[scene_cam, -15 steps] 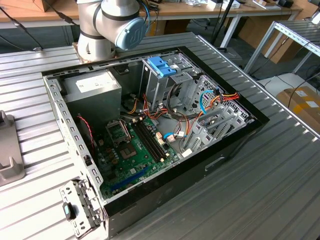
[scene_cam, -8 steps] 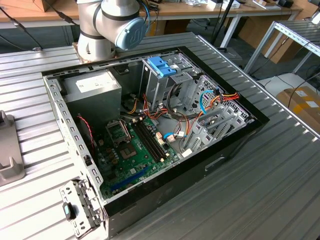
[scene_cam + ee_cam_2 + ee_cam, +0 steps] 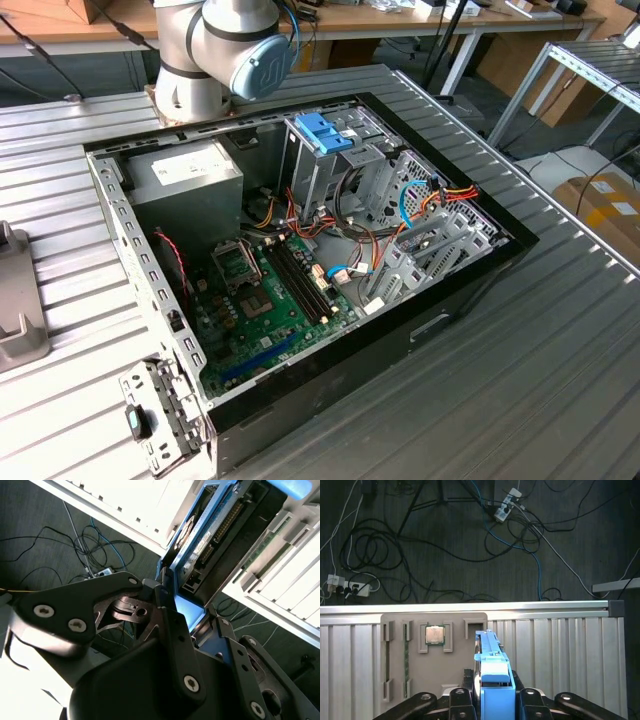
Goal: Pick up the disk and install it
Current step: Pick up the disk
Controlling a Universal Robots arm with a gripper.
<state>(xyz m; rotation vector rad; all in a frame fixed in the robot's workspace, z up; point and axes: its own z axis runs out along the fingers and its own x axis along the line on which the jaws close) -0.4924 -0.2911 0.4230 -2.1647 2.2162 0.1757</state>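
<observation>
Grey fixture plate (image 3: pixel 455 670), left of centre in the first wrist view, carries one processor chip (image 3: pixel 435 635). One disk (image 3: pixel 492 667), blue-framed, stands on edge at lower centre, pinched between the two fingers of the gripper (image 3: pixel 494 694). Exterior view: one open PC case (image 3: pixel 440 320) mid-frame, one blue-handled carrier (image 3: pixel 325 132) atop its cage.

Loose cables (image 3: pixel 447 196) across drive bay (image 3: pixel 437 245)

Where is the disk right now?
In the first wrist view the disk is edge-on, clamped in the gripper, over the ribbed table beside the grey tray holding a chip.
</observation>
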